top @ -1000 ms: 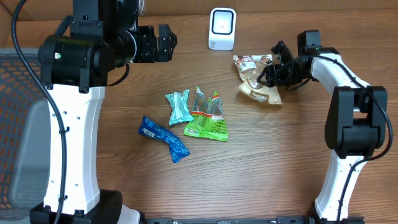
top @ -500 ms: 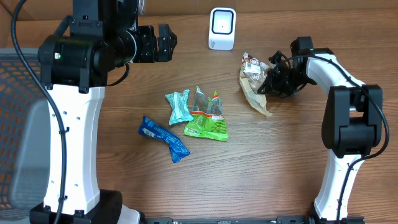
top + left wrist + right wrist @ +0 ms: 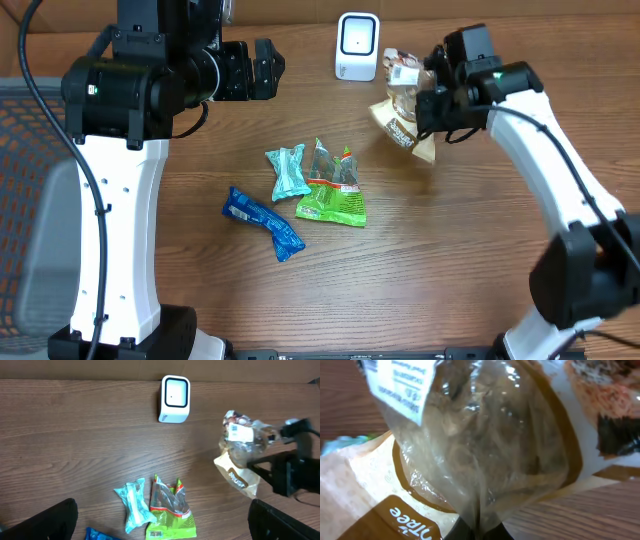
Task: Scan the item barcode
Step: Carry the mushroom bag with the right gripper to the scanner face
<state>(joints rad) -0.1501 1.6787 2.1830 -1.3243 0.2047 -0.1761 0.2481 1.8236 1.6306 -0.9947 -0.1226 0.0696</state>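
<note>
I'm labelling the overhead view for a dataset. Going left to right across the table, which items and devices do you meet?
Blue crinkled snack wrapper → teal twisted wrapper → green foil pouch → white box-shaped barcode scanner → clear-and-brown plastic bag, held up by the right arm.

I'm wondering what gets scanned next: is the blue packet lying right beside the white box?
No, the blue packet lies well away from the white box, beyond the teal packet.
</note>
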